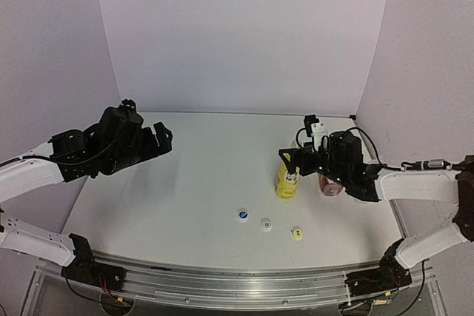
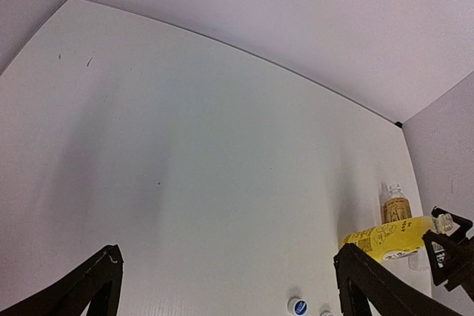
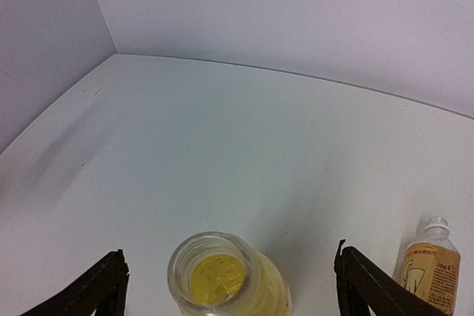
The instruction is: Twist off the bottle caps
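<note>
Uncapped slim yellow plastic bottle (image 3: 222, 280) near the right edge of the worktop (image 1: 200, 183): likely light, squashy; grip mid-body. Right gripper (image 3: 228, 253) gapes empty.

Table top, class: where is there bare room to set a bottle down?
Free: the wide white stretch of table between the left end effector and the yellow bottle, back to the rear wall. Crowded: right side, around that bottle, the amber bottle and right end effector; three caps lie just in front.
</note>
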